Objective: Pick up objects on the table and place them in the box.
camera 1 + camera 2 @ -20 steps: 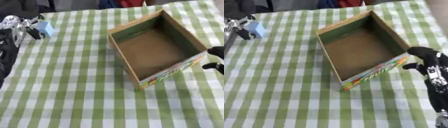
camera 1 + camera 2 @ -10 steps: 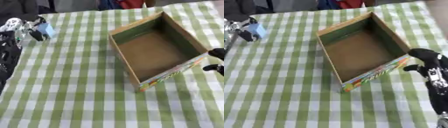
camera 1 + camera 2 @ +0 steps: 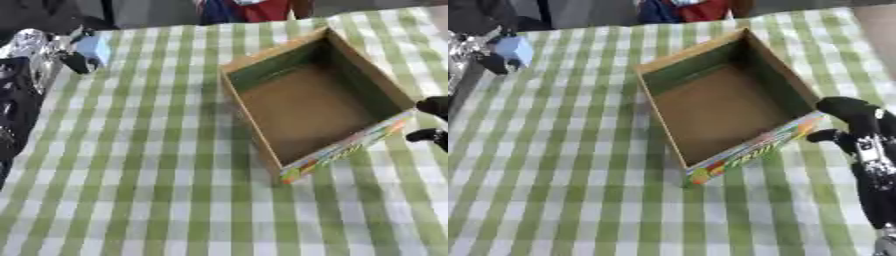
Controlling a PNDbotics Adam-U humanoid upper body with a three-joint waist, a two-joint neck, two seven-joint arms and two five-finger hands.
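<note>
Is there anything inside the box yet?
No, it is empty. The cardboard box stands open-topped, and only its bare brown floor shows inside.

Left robot hand (image 3: 35, 45) blurred, edge-cropped

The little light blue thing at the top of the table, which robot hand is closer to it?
Left. The left hand is right at the light blue thing, fingers around it. The right hand is far across the table, beside the box.

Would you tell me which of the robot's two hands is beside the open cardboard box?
The right hand, by the cardboard box's near right corner. The left hand is away at the far left, holding a pale blue object.
</note>
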